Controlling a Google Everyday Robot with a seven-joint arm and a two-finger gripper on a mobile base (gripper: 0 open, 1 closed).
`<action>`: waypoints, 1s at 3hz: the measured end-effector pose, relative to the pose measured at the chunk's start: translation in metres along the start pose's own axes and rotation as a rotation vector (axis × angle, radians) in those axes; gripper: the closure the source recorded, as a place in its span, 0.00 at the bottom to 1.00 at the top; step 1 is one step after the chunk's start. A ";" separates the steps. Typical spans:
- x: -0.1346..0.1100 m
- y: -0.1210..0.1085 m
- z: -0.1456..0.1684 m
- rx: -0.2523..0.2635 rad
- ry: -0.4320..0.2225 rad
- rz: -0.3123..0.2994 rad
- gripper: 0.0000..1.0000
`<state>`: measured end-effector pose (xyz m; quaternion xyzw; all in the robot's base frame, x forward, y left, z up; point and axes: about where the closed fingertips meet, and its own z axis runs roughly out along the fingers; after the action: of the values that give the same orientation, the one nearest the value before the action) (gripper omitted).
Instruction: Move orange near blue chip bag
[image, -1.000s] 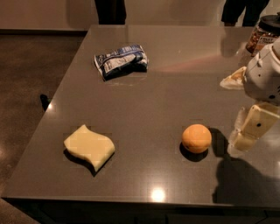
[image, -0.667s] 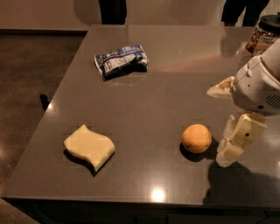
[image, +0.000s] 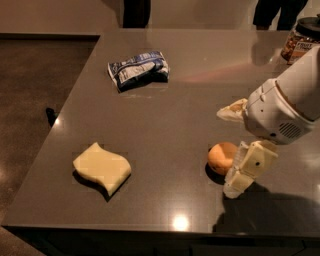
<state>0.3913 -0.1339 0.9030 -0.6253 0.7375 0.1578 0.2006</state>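
Gripper (image: 227, 152) hangs low over the right part of the worktop (image: 175, 120), towards the near edge, at the end of a bulky white arm that comes in from the right edge. Its two cream fingers (image: 250, 167) stand well apart, so it is spread wide and holds nothing. One finger points left at a higher spot in the view, and the other slants down towards the near edge with its tip some way above the surface. The orange (image: 221, 157) lies on the worktop between these two fingers, just left of the lower one, which covers the fruit's right side. Whether that finger touches the skin cannot be told. The blue chip bag (image: 139, 69) lies crumpled well apart from the orange, near the far left corner, its white patches facing up. A pale yellow sponge (image: 102, 167) with wavy edges rests flat near the near left corner, level with the orange but far to its left. A dark-lidded jar (image: 300, 42) stands at the far right corner.
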 end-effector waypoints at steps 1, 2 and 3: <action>-0.003 0.002 0.012 0.004 -0.022 -0.005 0.00; 0.001 -0.003 0.022 0.024 -0.033 -0.005 0.00; 0.012 -0.015 0.040 0.033 -0.030 -0.004 0.00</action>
<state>0.4088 -0.1273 0.8631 -0.6209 0.7357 0.1547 0.2221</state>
